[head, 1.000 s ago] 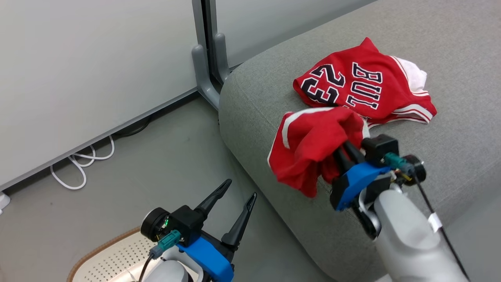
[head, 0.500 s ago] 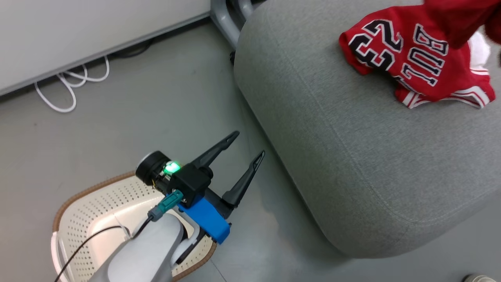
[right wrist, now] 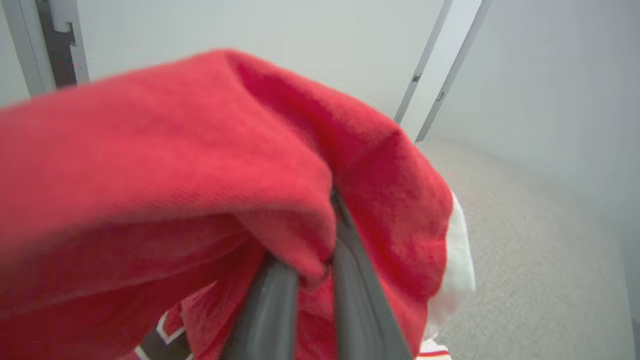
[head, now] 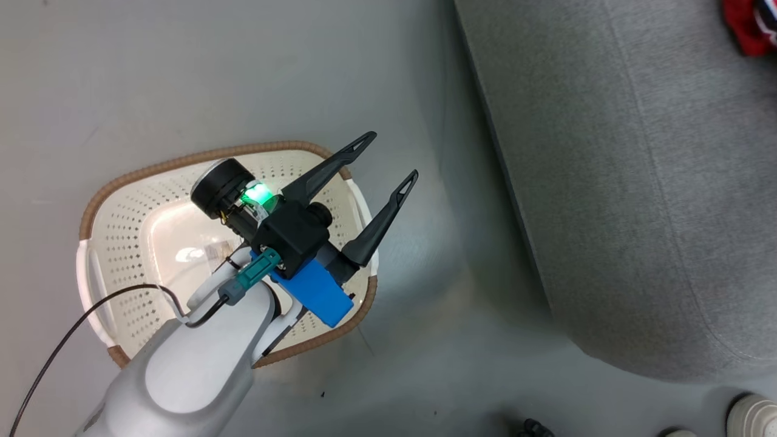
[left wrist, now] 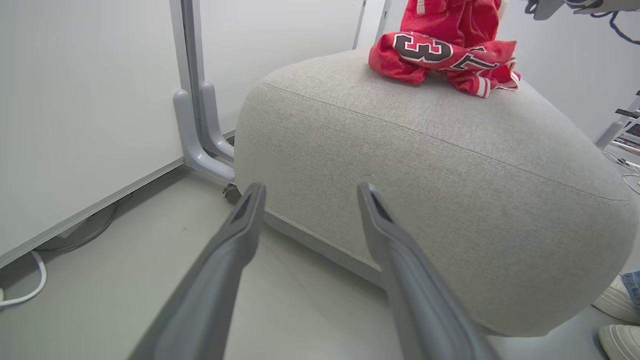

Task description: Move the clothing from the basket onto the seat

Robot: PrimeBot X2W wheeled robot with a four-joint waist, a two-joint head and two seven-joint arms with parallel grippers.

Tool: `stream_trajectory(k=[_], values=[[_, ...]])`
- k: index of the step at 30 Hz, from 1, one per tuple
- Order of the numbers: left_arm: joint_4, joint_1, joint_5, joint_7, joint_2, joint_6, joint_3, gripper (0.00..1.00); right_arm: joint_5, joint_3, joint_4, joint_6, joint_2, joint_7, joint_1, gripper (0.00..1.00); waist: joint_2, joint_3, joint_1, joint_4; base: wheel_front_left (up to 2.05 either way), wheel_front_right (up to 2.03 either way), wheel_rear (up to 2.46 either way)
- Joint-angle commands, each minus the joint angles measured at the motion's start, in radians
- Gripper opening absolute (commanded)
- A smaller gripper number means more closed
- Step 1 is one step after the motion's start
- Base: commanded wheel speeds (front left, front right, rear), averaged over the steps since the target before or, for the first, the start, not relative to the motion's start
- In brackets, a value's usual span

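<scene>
The cream perforated basket (head: 121,243) with a brown rim stands on the floor, and no clothing shows inside it. Over its right side hangs my left gripper (head: 390,156), open with nothing between its fingers; it (left wrist: 310,189) faces the grey seat (left wrist: 450,165). A red numbered jersey (left wrist: 440,57) lies on top of the seat. Just above it hangs a second red garment (left wrist: 450,15). My right gripper (right wrist: 322,235) is shut on that red garment (right wrist: 175,165), which drapes over its fingertips. A sliver of red clothing (head: 749,24) shows at the seat's (head: 637,182) far corner.
A grey partition foot (left wrist: 200,135) and white panels stand left of the seat, with a white cable (left wrist: 25,295) on the floor below them. A person's white shoes (left wrist: 617,300) are by the seat's near right corner. Bare grey floor separates basket and seat.
The head camera has swung down towards the basket, sliding the seat and jersey to the upper right. My right gripper carried the red garment from the seat's front edge to above the jersey. Left gripper stays open.
</scene>
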Motion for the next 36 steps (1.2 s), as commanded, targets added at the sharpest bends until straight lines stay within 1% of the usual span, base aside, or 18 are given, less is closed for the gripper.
stream_trajectory(k=[1, 3, 8, 9, 11, 12, 18, 23, 26, 30, 33, 36], values=[[-0.005, -0.009, 0.001, 0.001, 0.007, 0.001, -0.001, 1.0, -0.006, -0.009, 0.014, -0.001, 0.014, -0.012, 0.013, 0.0, 0.0, 0.044, -0.0003, 0.032, 0.0, 0.0, 0.0], [-0.005, -0.005, 0.0, -0.001, 0.01, 0.001, -0.004, 1.0, -0.005, -0.017, 0.04, -0.001, 0.03, -0.02, 0.016, 0.0, 0.0, 0.046, -0.0003, 0.034, 0.0, 0.0, 0.0], [0.001, 0.001, -0.006, -0.005, 0.003, 0.003, -0.009, 1.0, -0.025, -0.02, 0.072, -0.001, 0.044, -0.037, 0.012, 0.0, 0.0, 0.035, -0.0003, 0.037, 0.0, 0.0, 0.0], [0.004, 0.002, -0.006, -0.007, 0.001, 0.003, -0.011, 1.0, -0.031, -0.018, 0.078, -0.001, 0.049, -0.038, 0.009, 0.15, 0.0, 0.03, -0.0003, 0.038, 0.0, 0.0, 0.0], [0.011, 0.004, -0.011, -0.011, -0.002, 0.003, -0.012, 1.0, -0.046, -0.004, 0.088, -0.001, 0.055, -0.043, 0.006, 0.53, 0.0, 0.015, -0.0003, 0.041, 0.0, 0.0, 0.0], [0.015, 0.006, -0.013, -0.012, -0.004, 0.002, -0.013, 1.0, -0.056, 0.002, 0.092, -0.001, 0.054, -0.046, 0.009, 1.0, 0.0, 0.006, -0.0003, 0.043, 0.0, 0.0, 0.0], [0.058, 0.03, -0.026, -0.023, -0.027, 0.0, -0.03, 1.0, -0.093, 0.023, 0.125, -0.001, 0.043, -0.049, 0.043, 1.0, 0.0, -0.087, -0.0003, 0.066, 0.0, 0.0, 0.0], [0.094, 0.084, -0.059, -0.028, -0.058, -0.001, -0.009, 1.0, -0.1, 0.081, 0.114, -0.001, 0.063, -0.052, 0.109, 1.0, 0.0, -0.208, -0.0003, 0.09, 0.0, 0.0, 0.0], [0.094, 0.139, -0.069, -0.028, -0.07, -0.001, 0.029, 1.0, -0.095, 0.13, 0.067, -0.001, 0.081, -0.052, 0.166, 1.0, 0.0, -0.278, -0.0003, 0.102, 0.0, 0.0, 0.0], [0.093, 0.219, -0.078, -0.028, -0.089, 0.008, 0.095, 1.0, -0.087, 0.192, -0.044, -0.001, 0.133, -0.052, 0.269, 1.0, 0.0, -0.364, -0.0003, 0.12, 0.0, 0.0, 0.0], [0.094, 0.279, -0.083, -0.028, -0.107, 0.009, 0.146, 1.0, -0.098, 0.236, -0.13, -0.001, 0.165, -0.052, 0.357, 1.0, 0.0, -0.421, -0.0003, 0.145, 0.0, 0.0, 0.0], [0.09, 0.344, -0.082, -0.028, -0.123, 0.015, 0.2, 1.0, -0.082, 0.279, -0.196, -0.001, 0.2, -0.048, 0.447, 1.0, 0.0, -0.473, -0.0003, 0.171, 0.0, 0.0, 0.0]])
